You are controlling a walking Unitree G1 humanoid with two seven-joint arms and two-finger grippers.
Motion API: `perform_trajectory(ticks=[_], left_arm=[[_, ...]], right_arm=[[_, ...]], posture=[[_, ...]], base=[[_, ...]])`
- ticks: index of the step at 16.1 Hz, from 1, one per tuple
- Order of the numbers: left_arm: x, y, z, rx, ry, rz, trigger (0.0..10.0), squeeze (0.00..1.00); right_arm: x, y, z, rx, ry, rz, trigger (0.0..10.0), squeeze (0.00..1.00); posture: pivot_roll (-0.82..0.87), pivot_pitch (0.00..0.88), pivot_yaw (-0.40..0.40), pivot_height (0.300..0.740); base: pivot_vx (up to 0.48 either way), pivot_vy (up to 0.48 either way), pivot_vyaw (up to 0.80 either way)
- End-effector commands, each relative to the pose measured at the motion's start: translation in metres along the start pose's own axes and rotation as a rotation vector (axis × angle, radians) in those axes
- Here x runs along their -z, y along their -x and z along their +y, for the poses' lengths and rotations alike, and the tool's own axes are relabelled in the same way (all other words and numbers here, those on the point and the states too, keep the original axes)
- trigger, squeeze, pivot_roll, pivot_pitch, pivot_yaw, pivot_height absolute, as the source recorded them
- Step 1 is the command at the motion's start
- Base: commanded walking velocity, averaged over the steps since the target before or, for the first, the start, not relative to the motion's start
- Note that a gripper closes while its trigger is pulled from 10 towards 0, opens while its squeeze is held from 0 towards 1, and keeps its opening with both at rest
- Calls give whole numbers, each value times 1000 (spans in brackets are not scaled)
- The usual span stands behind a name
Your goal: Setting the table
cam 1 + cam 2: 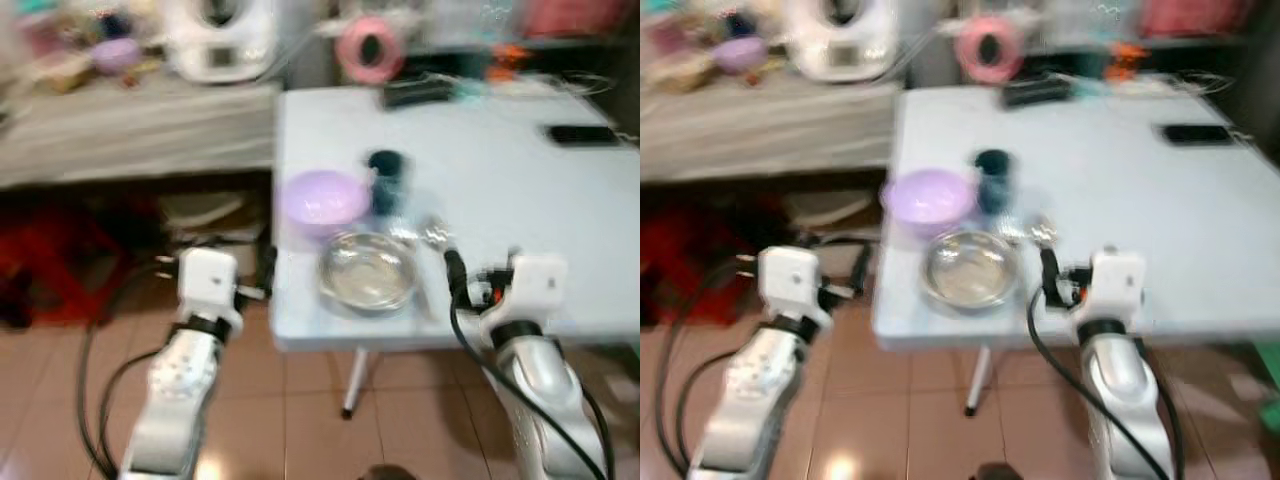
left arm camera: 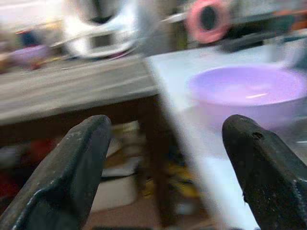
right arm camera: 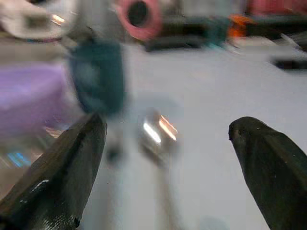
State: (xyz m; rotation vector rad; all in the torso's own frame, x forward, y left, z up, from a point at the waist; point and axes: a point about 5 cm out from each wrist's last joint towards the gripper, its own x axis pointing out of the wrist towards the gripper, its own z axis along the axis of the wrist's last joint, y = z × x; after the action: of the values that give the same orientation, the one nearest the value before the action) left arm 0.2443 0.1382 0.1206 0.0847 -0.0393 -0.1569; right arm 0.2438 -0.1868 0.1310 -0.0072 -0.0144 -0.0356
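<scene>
Two grippers stand with fingers wide apart and empty. In the left eye view, lower centre, a round shiny steel bowl (image 1: 367, 271) sits near the edge of the pale blue smooth table (image 1: 520, 170), with a lilac plastic bowl (image 1: 322, 198) and a dark teal cup (image 1: 385, 182) just behind it. The left wrist view has the left gripper (image 2: 168, 163) off the table's corner, facing the lilac bowl. The right wrist view has the right gripper (image 3: 168, 167) facing blurred glinting cutlery (image 3: 159, 130). I judge this the approach step; next, one gripper must come down on one item.
</scene>
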Motion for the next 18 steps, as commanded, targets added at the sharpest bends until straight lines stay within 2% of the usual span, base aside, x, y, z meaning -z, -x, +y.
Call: perform_trajectory(ticks=[1, 5, 7, 8, 9, 10, 11, 12, 13, 14, 18], left_arm=[[5, 4, 8, -28, -14, 28, 10000, 0], [3, 5, 9, -19, 0, 23, 10000, 0], [0, 4, 7, 29, -8, 16, 10000, 0], [0, 5, 8, 31, -17, 15, 10000, 0], [1, 6, 9, 33, -12, 20, 10000, 0], [1, 7, 9, 39, -9, 24, 10000, 0], [2, 7, 8, 44, -9, 25, 10000, 0], [2, 7, 7, 47, -8, 25, 10000, 0], [2, 7, 6, 50, -8, 24, 10000, 0], [1, 7, 5, 53, -8, 23, 10000, 0], [1, 7, 5, 59, -5, 25, 10000, 0]], right_arm=[[4, 1, 3, -3, -10, 22, 10000, 0], [6, -1, 5, -11, -4, 28, 10000, 0], [12, 0, 1, 13, -7, 60, 10000, 0], [13, 1, -2, 28, -3, 66, 10000, 906], [14, 2, -3, 29, -12, 73, 10000, 1000], [16, 1, -3, 31, -17, 83, 10000, 1000], [18, -1, -3, 19, -27, 102, 10000, 945], [18, -3, -2, 13, -43, 105, 10000, 443], [19, -5, -1, -6, -60, 114, 10000, 0], [21, -7, 0, -12, -94, 128, 10000, 0], [23, -11, 3, -59, -131, 155, 10000, 0]], posture=[[-26, 48, 42, 740], [-19, 44, 48, 740], [-15, 59, 48, 740], [-14, 60, 48, 740], [-15, 62, 50, 740], [-15, 66, 51, 740], [-15, 67, 52, 740], [-15, 68, 52, 740], [-14, 71, 52, 740], [-13, 72, 52, 740], [-11, 76, 52, 740]], base=[[0, 0, 0], [0, 0, 0], [0, 0, 0], [0, 0, 0], [0, 0, 0], [0, 0, 0], [0, 0, 0], [0, 0, 0], [0, 0, 0], [0, 0, 0], [0, 0, 0]])
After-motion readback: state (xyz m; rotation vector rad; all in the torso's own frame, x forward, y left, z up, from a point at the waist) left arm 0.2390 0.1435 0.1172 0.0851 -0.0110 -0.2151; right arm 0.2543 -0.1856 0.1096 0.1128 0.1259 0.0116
